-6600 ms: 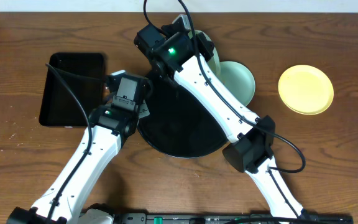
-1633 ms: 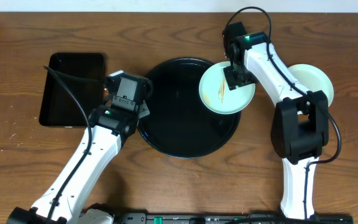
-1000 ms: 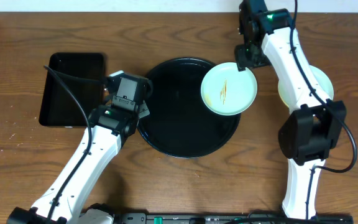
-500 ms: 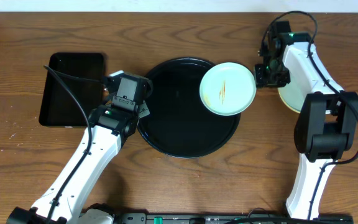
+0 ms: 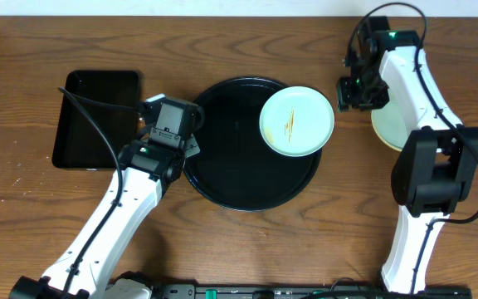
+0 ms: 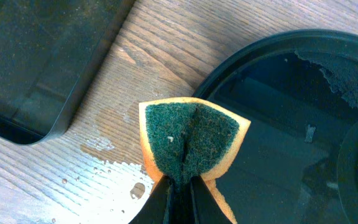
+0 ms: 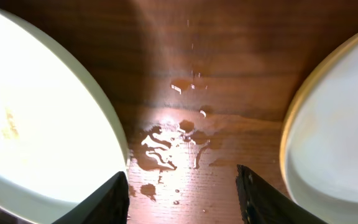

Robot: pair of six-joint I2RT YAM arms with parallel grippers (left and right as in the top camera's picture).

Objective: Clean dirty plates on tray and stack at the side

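One wooden table is shown from above, with a large round black tray set at its middle and a smaller rectangular black tray placed to the left, apart from it. A pale mint plate, marked with orange-brown streaks, is seen resting on the round tray's upper right rim and jutting out past it. A second pale plate is stacked on a yellow plate further right, partly hidden beneath the right arm. A sponge, orange with a dark green scouring face, is pinched between the closed fingers of the left claw and held over the wood just beside the round tray's left rim. The right claw is held with its fingers apart and nothing between them, above the strip of wood between the two plates. Small puddles of water are scattered there.
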